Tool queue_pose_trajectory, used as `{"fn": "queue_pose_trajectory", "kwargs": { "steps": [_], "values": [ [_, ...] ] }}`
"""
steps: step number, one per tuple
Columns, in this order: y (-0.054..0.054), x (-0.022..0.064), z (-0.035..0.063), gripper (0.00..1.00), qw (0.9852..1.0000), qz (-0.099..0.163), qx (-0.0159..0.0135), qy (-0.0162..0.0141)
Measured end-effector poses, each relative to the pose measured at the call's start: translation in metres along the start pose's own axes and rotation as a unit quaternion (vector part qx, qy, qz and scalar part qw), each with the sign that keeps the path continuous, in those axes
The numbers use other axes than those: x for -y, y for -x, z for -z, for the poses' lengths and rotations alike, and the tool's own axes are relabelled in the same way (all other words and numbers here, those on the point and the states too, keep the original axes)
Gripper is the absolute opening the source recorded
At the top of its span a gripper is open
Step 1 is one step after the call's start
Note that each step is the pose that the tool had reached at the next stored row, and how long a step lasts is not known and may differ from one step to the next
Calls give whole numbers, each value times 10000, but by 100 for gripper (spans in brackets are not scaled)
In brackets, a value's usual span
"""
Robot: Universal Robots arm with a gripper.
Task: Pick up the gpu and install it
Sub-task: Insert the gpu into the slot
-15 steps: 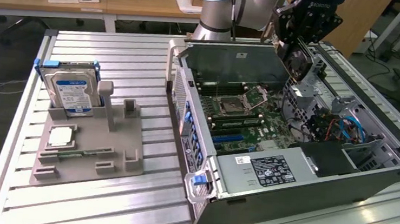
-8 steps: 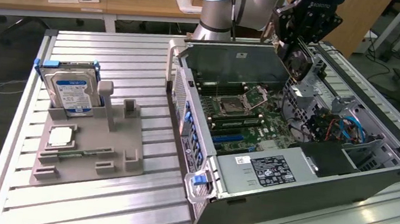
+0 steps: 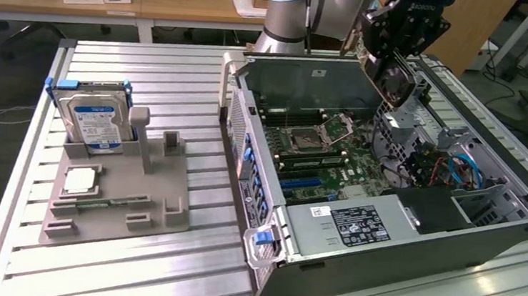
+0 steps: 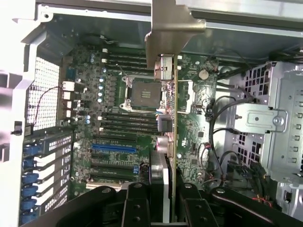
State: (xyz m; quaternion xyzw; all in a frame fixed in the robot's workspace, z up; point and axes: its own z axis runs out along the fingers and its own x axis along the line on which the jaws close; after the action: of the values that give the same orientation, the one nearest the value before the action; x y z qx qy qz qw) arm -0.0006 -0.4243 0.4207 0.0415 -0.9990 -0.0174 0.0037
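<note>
My gripper (image 3: 398,41) hangs over the open computer case (image 3: 486,232), shut on the gpu (image 3: 397,79), a dark card held upright above the case's far side. In the wrist view the gpu (image 4: 168,123) appears edge-on between my fingers (image 4: 137,203), its silver bracket (image 4: 171,28) pointing away from the wrist. Below it lies the green motherboard (image 4: 118,118) with the empty processor socket (image 4: 144,92) and a blue expansion slot (image 4: 113,148). The card is clear of the board and not seated in any slot.
A silver hard drive (image 3: 94,122) stands in a grey fixture (image 3: 116,192) on the exterior view's left, with a small processor chip (image 3: 81,181) on it. Inside the case are a power supply (image 3: 353,224), a metal drive cage (image 4: 274,123) and loose cables (image 4: 218,142).
</note>
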Motion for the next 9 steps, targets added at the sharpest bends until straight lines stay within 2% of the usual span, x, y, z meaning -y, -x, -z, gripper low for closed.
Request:
{"fn": "queue_pose_trajectory", "kwargs": {
  "steps": [9],
  "values": [
    [-1,9,0,28,9990,456,-16,-3]
  ]
}}
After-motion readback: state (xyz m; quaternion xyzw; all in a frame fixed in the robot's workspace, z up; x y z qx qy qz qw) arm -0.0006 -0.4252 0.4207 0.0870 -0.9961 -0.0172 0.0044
